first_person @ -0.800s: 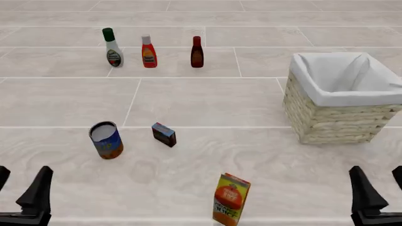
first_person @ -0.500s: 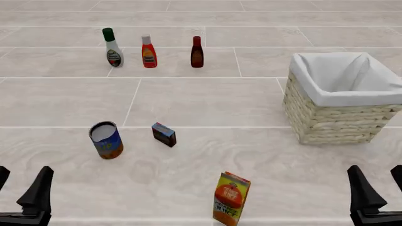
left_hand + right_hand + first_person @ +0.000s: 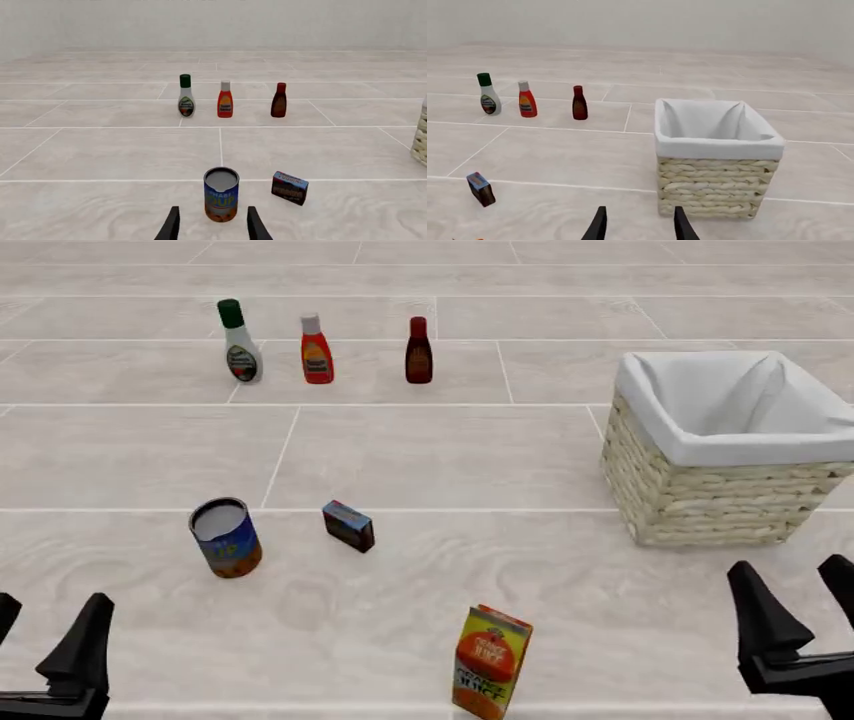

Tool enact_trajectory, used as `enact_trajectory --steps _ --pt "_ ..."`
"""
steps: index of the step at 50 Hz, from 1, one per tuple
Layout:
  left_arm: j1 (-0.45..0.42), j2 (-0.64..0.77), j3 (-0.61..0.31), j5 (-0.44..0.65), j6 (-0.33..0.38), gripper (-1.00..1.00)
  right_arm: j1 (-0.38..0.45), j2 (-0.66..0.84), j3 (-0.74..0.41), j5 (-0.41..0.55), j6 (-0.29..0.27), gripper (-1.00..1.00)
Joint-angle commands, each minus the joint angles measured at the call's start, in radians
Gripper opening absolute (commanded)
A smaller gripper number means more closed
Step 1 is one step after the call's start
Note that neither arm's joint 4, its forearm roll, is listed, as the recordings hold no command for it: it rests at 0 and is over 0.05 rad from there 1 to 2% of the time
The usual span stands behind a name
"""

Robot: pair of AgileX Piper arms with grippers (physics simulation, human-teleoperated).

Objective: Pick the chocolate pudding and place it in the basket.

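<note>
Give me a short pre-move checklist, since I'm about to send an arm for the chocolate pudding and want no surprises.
1. Chocolate pudding standing free on the table, nothing on it: ok.
2. Gap between pudding and the can beside it: ok, they are apart.
3. Left gripper open and empty: ok.
4. Right gripper open and empty: ok.
5. Basket upright, nothing visible inside: ok, though its floor is hidden.
6. Orange juice carton stands between the arms, near the pudding's front: not ok for a low sweep.

The right claw [image 3: 801, 598] has crept forward and slightly left, toward the basket [image 3: 707, 502].
</note>
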Motion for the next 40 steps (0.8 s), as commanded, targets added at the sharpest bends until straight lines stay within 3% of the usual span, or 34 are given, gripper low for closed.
enact_trajectory --steps 1,8,16,27,40 --pt "0.000 0.002 0.000 0.000 -0.003 1.00 0.066 0.181 -0.086 -0.095 -0.033 1.00" --pt "0.000 0.001 0.000 0.001 -0.003 1.00 0.112 0.313 -0.115 -0.179 -0.022 1.00" --pt "0.000 0.000 0.000 -0.001 0.000 1.00 0.177 0.456 -0.170 -0.232 -0.054 1.00" --pt "0.000 0.000 0.000 0.000 -0.001 1.00 0.233 0.575 -0.275 -0.223 -0.088 1.00" --pt "0.000 0.000 0.000 -0.002 0.001 1.00 0.312 0.693 -0.400 -0.134 -0.139 1.00"
